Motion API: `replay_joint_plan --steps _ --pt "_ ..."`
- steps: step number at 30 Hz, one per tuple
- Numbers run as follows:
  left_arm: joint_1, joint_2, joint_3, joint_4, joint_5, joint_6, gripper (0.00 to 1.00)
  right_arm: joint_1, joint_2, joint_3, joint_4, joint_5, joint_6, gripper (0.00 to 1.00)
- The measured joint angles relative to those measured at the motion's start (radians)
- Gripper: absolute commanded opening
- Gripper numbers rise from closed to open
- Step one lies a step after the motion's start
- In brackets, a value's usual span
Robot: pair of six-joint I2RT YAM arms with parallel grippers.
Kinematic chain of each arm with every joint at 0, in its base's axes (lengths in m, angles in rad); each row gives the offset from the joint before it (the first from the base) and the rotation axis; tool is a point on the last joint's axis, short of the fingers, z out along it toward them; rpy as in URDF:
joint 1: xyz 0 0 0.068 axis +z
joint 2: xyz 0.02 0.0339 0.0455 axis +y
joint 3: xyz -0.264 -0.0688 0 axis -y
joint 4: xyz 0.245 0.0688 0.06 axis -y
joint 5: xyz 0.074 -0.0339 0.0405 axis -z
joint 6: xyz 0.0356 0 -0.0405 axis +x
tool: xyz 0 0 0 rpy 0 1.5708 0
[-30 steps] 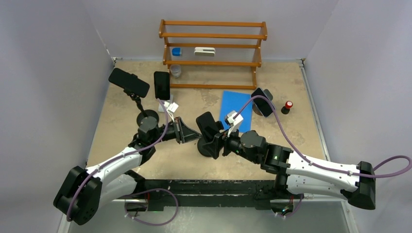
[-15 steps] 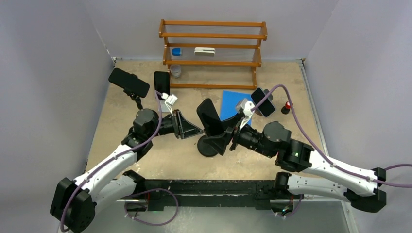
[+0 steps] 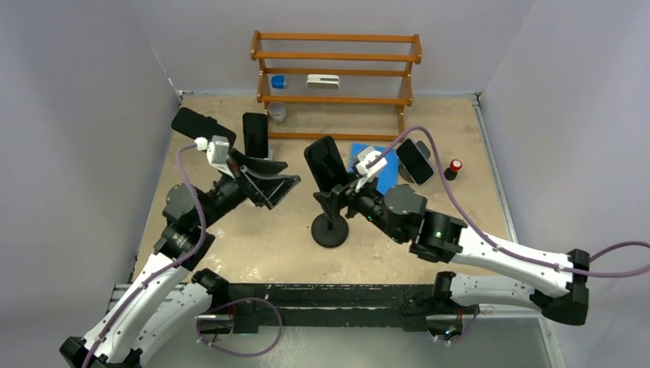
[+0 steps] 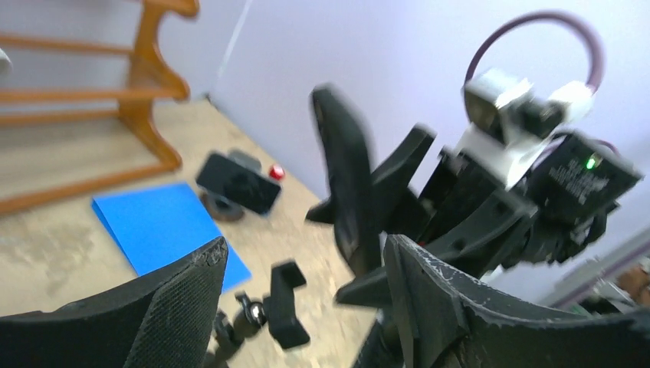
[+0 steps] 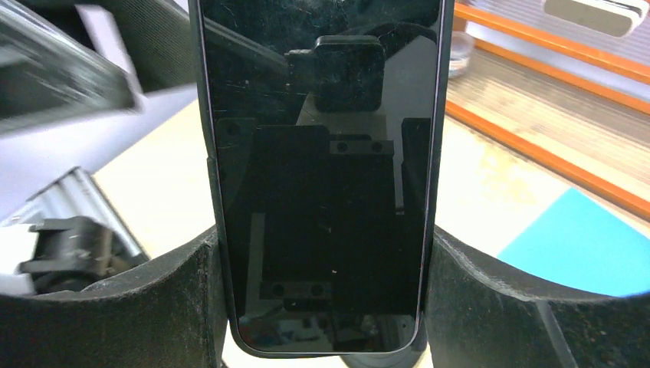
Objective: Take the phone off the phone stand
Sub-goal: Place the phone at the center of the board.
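Observation:
The black phone (image 3: 325, 162) is held by its two long edges in my right gripper (image 3: 336, 192), which is shut on it. It hangs tilted above the phone stand (image 3: 330, 228) and apart from it. In the right wrist view the phone (image 5: 322, 169) fills the gap between the fingers (image 5: 184, 299) of the right gripper (image 5: 322, 234). The left wrist view shows the phone (image 4: 349, 176) edge-on, with the stand's empty cradle (image 4: 283, 303) below it. My left gripper (image 3: 285, 178) is open to the left of the stand, and in its own view the left gripper (image 4: 306, 245) holds nothing.
Three other phones sit on stands: far left (image 3: 203, 129), beside it (image 3: 255, 134), and right (image 3: 414, 161). A blue sheet (image 3: 375, 172) lies behind the right gripper, with a small red object (image 3: 455, 165) nearby. A wooden rack (image 3: 336, 77) stands along the back wall.
My left gripper has opened and pulled back up and to the left, away from the stand. My right gripper has carried the phone upward, off the cradle.

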Motion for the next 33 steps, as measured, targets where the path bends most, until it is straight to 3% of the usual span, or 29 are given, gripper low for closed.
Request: replay_joint_plan --steps 8,18,24,33 --pt "0.000 0.106 0.134 0.032 -0.055 0.059 0.70 0.000 0.167 0.040 0.072 0.115 -0.039 0.00" --pt "0.000 0.196 0.187 -0.006 -0.009 0.050 0.62 0.000 0.204 0.050 0.172 0.163 -0.041 0.00" --pt "0.000 0.263 0.235 -0.044 0.003 0.013 0.49 0.000 0.212 0.053 0.207 0.171 -0.042 0.00" --pt "0.000 0.344 0.271 -0.051 0.038 -0.061 0.21 -0.001 0.237 0.056 0.216 0.196 -0.041 0.00"
